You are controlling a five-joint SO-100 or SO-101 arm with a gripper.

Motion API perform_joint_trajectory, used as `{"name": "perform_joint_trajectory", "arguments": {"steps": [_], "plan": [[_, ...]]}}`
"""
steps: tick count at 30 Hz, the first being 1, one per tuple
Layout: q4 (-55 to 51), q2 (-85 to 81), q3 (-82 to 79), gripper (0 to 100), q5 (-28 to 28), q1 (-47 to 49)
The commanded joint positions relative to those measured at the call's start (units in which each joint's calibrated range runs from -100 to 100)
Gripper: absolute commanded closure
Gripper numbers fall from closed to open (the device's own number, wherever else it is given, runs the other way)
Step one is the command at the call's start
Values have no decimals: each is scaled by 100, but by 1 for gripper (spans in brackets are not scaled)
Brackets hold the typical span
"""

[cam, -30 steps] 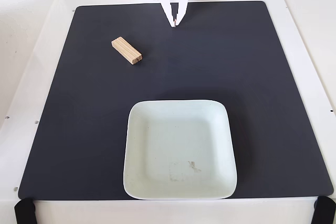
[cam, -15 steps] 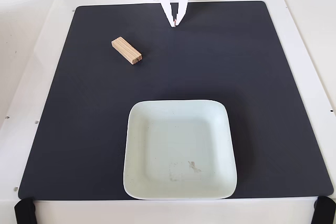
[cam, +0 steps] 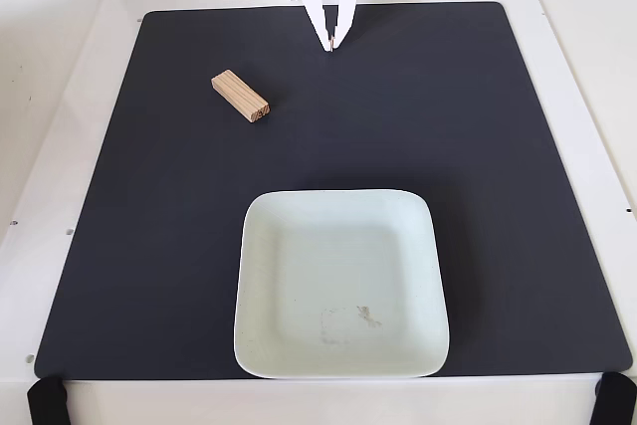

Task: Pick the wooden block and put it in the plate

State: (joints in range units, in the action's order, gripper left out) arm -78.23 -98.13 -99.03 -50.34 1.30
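Fixed view, looking down the table toward the arm's base. The white two-finger gripper hung at the far edge of the black square mat, fingers pointing down at the mat and drawn together until the tips met or nearly met. Nothing was held between them.

The small light-tan wooden block, a rectangular bar with grain lines on its end face, lay flat on the mat, to the left of the gripper in this view and somewhat nearer the camera. It sat at a diagonal, apart from both gripper and dish.

The large pale mint-white square plate, rounded at the corners with a raised rim, rested at the near side of the mat, roughly centred. It was empty apart from a faint smudge on its inner surface.

Judgement: the pick had not begun. The block was probably set clear of the plate so the arm would have open room around it. Because the bar lay skewed, the wrist would likely need turning so the fingers close across the narrow width, and the jaws must open first. The plate's breadth should make the drop forgiving.
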Motion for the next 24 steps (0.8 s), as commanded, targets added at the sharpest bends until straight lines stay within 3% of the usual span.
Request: {"name": "perform_joint_trajectory", "arguments": {"steps": [1,16,24], "plan": [[-38,25,-43,99,-27,-108],[-38,186,551,99,-70,4],[-38,2143,2548,99,-27,-7]]}}
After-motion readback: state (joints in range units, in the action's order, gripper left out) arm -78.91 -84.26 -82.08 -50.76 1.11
